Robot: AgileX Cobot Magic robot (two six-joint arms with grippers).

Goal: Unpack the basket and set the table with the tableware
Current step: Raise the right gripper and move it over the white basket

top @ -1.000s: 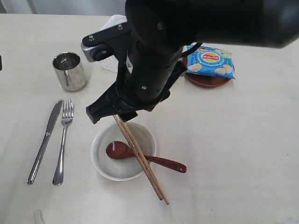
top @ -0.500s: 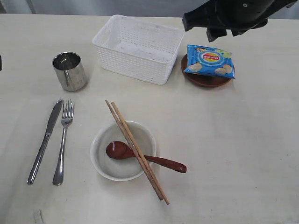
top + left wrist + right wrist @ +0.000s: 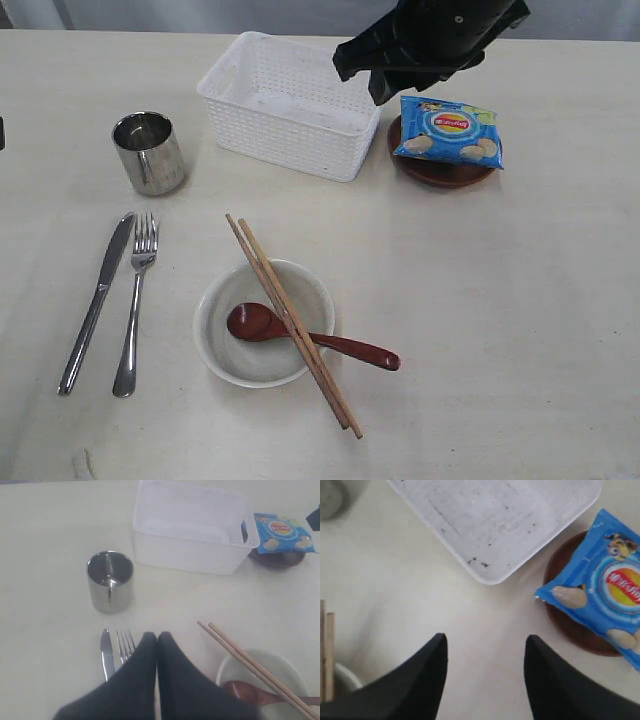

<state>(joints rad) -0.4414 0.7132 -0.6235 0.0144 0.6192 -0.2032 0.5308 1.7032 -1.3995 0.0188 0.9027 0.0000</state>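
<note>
The left gripper is hovering by the knife and fork at the counter's 8 o'clock, fingers pressed together, the cup standing at 10. The bowl at 6 is carrying the spoon and chopsticks. At 12 the right gripper is hanging by the basket's 3 o'clock edge, fingers apart.

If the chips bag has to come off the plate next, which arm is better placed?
Right, probably. Its fingers stand open close to the chips bag on the plate; the left fingers are shut, away by the fork.
</note>
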